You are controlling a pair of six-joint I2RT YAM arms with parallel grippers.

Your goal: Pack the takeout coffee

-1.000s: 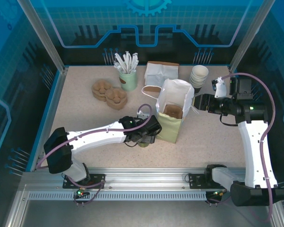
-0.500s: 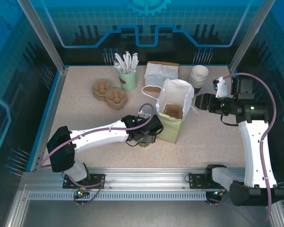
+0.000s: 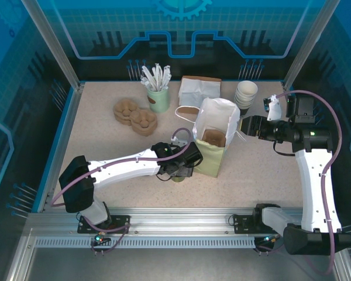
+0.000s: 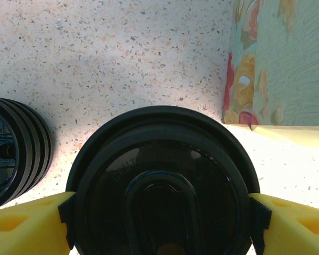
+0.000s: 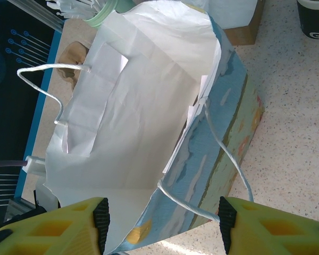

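Coffee cup stands beside the paper bag, left gripper clamped wide around its top; best lifted straight up over the rim that the half-open, empty right gripper straddles.

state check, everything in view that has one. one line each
takeout coffee: lidded, upright, gripped at the lid
left gripper: closed on the takeout coffee
paper bag: standing, mouth open
right gripper: open, straddling the paper bag's near rim
black lids: stacked
lidless cups: stacked, upright
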